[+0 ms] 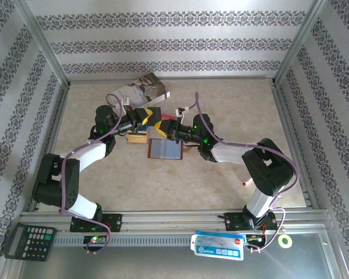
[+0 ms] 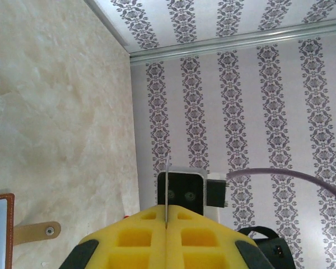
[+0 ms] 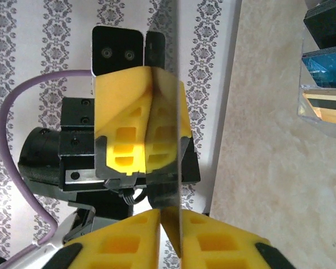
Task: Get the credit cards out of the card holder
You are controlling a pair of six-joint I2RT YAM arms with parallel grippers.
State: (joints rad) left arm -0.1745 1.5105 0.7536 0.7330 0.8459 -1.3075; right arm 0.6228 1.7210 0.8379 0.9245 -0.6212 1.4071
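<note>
1. In the left wrist view, the left fingers (image 2: 129, 241) at the bottom edge are pressed together on the thin edge of a credit card (image 2: 166, 185) that stands up between them
2. In the right wrist view, the right fingers (image 3: 123, 246) at the bottom flank the same card; whether they pinch it cannot be told
3. The card holder (image 1: 164, 149) lies open on the table (image 1: 238, 110) just below centre of the top view, grey-blue lining up
4. Blue and tan cards (image 3: 325, 70) sit in a clear box (image 3: 311, 115) at the right edge of the right wrist view

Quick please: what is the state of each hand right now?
Left hand: closed on the edge of a credit card.
Right hand: closing on the same credit card, as far as seen.
</note>
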